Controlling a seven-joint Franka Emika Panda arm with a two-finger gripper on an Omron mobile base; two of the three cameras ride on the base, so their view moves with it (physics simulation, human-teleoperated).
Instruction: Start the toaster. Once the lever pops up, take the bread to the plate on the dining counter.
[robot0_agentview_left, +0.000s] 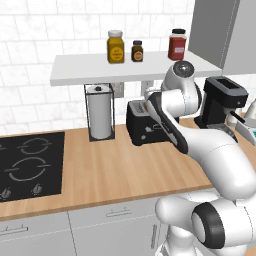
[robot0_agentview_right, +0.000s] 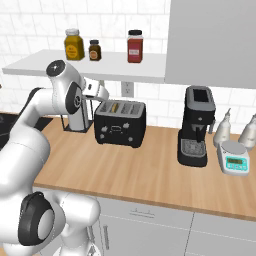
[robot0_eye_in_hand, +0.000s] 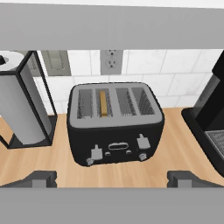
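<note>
- The toaster (robot0_eye_in_hand: 114, 124) stands on the wooden worktop (robot0_agentview_left: 115, 165) against the tiled wall, below the white shelf (robot0_agentview_right: 105, 65).
- The bread (robot0_eye_in_hand: 103, 103) sits upright in the second slot from the left in the hand view, its tan top edge showing.
- The gripper (robot0_eye_in_hand: 112, 178) hangs above and in front of the toaster, apart from it; the toaster front with its levers and knobs lies between the two fingertips.
- The jaws stand fully spread and hold nothing.
- A paper towel holder (robot0_eye_in_hand: 24, 105) stands just beside the toaster on one side.
- A black coffee machine (robot0_agentview_right: 196, 126) stands near it on the other side, with a small scale (robot0_agentview_right: 234, 157) beyond.
- Three jars (robot0_agentview_left: 116, 47) rest on the shelf.
</note>
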